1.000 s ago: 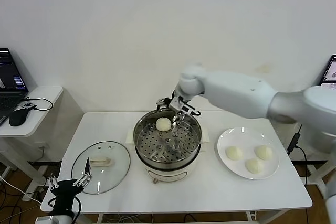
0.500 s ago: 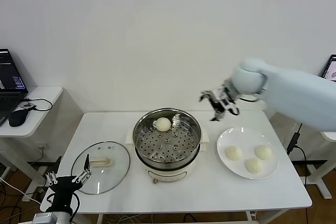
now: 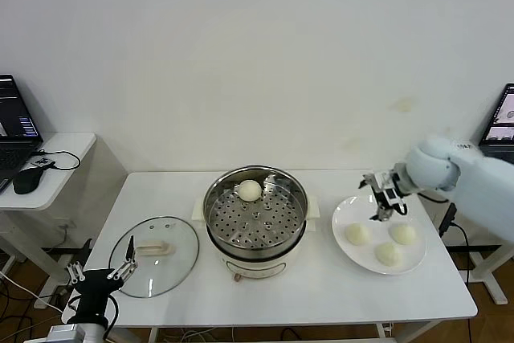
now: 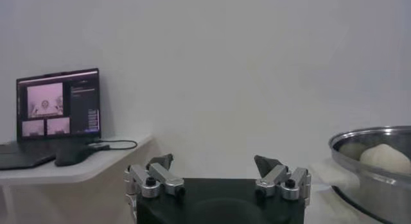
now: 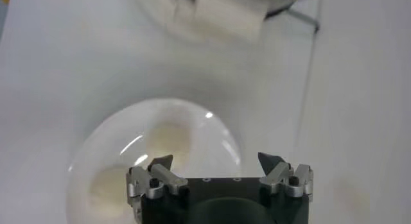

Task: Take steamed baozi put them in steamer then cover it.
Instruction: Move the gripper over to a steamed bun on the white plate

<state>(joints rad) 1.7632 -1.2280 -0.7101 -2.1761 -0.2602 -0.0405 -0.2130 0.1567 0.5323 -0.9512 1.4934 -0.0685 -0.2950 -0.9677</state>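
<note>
One cream-white baozi (image 3: pixel 250 190) lies on the perforated tray at the back of the steel steamer (image 3: pixel 255 218) in the middle of the table. Three more baozi (image 3: pixel 357 234) lie on a white plate (image 3: pixel 353 211) at the right; two show in the right wrist view (image 5: pixel 168 138). My right gripper (image 3: pixel 385 196) hangs open and empty above the plate's far edge, and its own view (image 5: pixel 216 160) shows the wide gap. The glass cover (image 3: pixel 155 255) with its cream handle lies flat on the table at the left. My left gripper (image 3: pixel 102 273) is open and empty, above the table's front left corner.
A side table (image 3: pixel 48 168) with a laptop and a mouse stands at the far left. The steamer's rim and its baozi show at the edge of the left wrist view (image 4: pixel 384 158). Bare table lies in front of the steamer and plate.
My right gripper has left the steamer, empty, and swung right and down to above the plate. The baozi stays in the steamer. The left arm has barely moved.
</note>
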